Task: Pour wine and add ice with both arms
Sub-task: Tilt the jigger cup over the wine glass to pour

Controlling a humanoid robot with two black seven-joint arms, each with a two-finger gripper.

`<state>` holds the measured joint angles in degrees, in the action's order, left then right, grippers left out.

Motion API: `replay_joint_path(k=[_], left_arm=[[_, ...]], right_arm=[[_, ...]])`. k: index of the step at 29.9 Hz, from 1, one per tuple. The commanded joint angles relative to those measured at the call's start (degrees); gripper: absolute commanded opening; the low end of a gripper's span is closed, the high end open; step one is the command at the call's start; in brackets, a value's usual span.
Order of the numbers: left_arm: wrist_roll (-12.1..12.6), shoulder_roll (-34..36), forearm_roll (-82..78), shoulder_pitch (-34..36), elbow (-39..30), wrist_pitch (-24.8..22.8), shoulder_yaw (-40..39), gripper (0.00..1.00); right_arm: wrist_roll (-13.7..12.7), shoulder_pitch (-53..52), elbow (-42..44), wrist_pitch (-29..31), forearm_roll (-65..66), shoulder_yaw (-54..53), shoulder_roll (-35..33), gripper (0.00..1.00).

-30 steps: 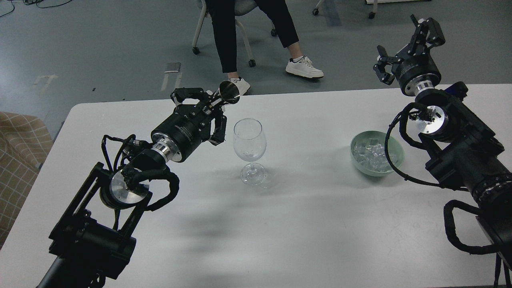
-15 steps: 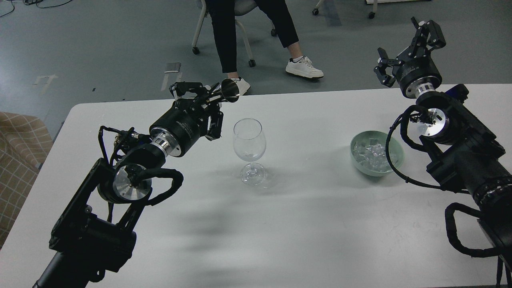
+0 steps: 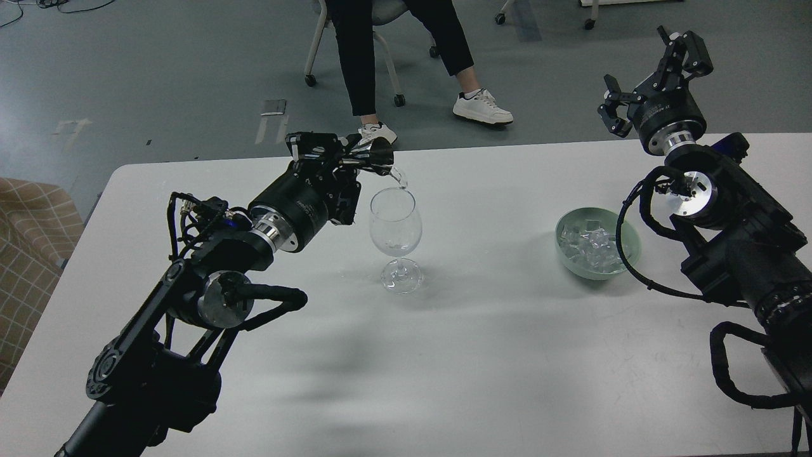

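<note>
Left hand [image 3: 339,152], upper left of centre, grips a tilted metal jigger [image 3: 371,157]; wine [image 3: 398,179] spills from its lip just above the wine glass [image 3: 395,230]. Best poured slowly, lip centred over the rim. Right hand [image 3: 653,76], upper right, gapes empty raised behind the ice [image 3: 590,241] in its green bowl [image 3: 625,259] on the desk [image 3: 495,343].

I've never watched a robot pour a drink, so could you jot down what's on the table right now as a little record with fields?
Left pincer: shut on a metal jigger, tipped over the glass
Wine: clear liquid spilling from the jigger's lip
Wine glass: upright on the white table, just below the jigger
Ice: clear cubes heaped in a pale green bowl, right of the glass
Right pincer: open, empty, raised behind the bowl
</note>
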<state>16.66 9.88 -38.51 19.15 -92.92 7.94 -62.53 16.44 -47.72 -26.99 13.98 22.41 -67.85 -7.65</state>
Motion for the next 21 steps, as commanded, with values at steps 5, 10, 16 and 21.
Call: replay_joint_path(k=[5,10,16,21], left_arm=[[-0.05,0.32,-0.68,0.10,0.54,-0.03,0.04,0.17],[-0.13,0.49,-0.77,0.19,1.16,-0.03,0.04,0.17],[-0.13,1.02,-1.30,0.54,1.16,-1.17,0.04,0.18],[-0.05,1.55,-5.07,0.54,1.16,-4.07,0.12,0.17]], right_arm=[[0.00,0.09,0.00,0.00,-0.09,0.00,0.00,1.00],[0.00,0.09,0.00,0.00,-0.09,0.00,0.00,1.00],[0.00,0.09,0.00,0.00,-0.09,0.00,-0.26,1.00],[0.00,0.09,0.00,0.00,-0.09,0.00,-0.43,1.00]])
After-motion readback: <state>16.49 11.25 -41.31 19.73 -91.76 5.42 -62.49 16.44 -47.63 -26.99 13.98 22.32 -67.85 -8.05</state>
